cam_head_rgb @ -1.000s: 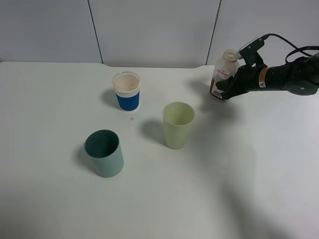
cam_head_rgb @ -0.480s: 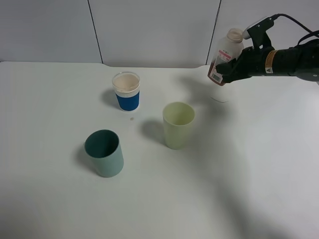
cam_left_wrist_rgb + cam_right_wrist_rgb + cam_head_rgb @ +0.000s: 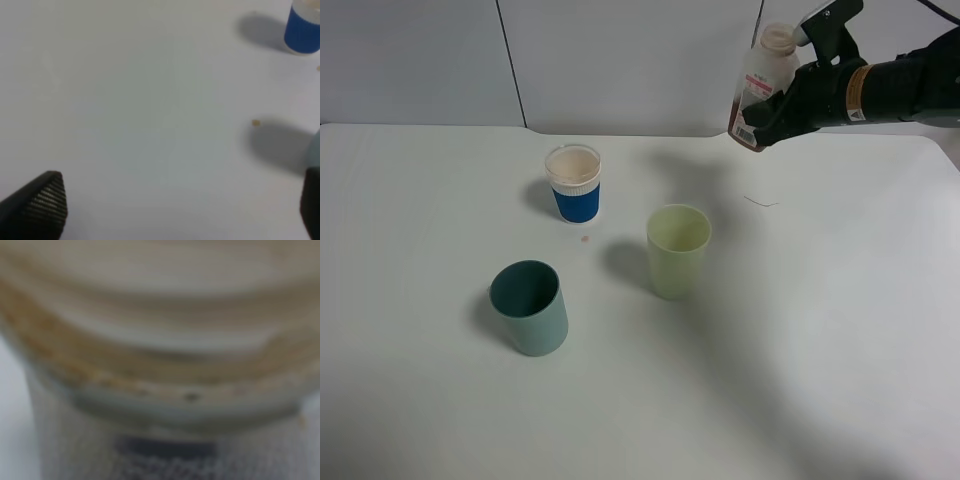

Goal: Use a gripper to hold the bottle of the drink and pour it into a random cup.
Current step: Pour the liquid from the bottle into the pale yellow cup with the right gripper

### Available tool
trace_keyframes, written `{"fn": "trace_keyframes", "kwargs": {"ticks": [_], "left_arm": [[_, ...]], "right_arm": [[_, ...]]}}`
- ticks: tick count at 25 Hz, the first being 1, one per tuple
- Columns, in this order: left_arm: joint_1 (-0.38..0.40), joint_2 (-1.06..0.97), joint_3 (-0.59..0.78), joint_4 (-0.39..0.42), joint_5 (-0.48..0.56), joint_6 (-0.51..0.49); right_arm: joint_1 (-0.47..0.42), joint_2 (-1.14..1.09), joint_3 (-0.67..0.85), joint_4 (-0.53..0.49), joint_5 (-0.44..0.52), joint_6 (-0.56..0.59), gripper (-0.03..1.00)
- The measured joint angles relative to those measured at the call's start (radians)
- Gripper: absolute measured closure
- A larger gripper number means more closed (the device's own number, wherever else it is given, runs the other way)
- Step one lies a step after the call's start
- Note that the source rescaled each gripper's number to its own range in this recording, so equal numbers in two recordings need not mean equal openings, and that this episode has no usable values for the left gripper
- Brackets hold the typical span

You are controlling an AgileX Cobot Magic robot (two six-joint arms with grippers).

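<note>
Table (image 3: 440,400) first: white and wide, carrying three cups. Next in size, the right arm reaches in from 3 o'clock, and the right gripper (image 3: 782,105) has its jaws clamped on the bottle of the drink (image 3: 758,95). The bottle hangs clear of the surface at about 1 o'clock from the cup (image 3: 677,250), well apart from it, leaning a little with its mouth uppermost. A teal tumbler (image 3: 530,308) stands at 8 o'clock from the cup, and a blue-and-white paper cup (image 3: 573,183) at 11 o'clock. The left gripper (image 3: 175,205) shows only two ribbed tips with the jaws wide apart, holding nothing. Smallest is a brown speck (image 3: 585,238) just beside the paper cup.

Risk, as I judge it: the neck looks uncapped, so tipping before the mouth sits over the cup's rim would spill drink onto the table. A low carry could knock the tall cup over.

The label is red and white with a barcode-like patch near the base. Its lettering, and the mark on the arm's orange band, are too small to read.
</note>
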Motion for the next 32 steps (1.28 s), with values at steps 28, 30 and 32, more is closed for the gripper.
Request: {"fn": "trace_keyframes", "kwargs": {"ticks": [28, 30, 32], "left_arm": [[0.000, 0.000, 0.000, 0.000, 0.000, 0.000], [0.000, 0.000, 0.000, 0.000, 0.000, 0.000], [0.000, 0.000, 0.000, 0.000, 0.000, 0.000]], "right_arm": [[0.242, -0.025, 0.001, -0.325, 0.204, -0.080, 0.97], [0.252, -0.025, 0.001, -0.378, 0.204, -0.076, 0.97], [0.258, -0.025, 0.001, -0.426, 0.203, -0.064, 0.97]]}}
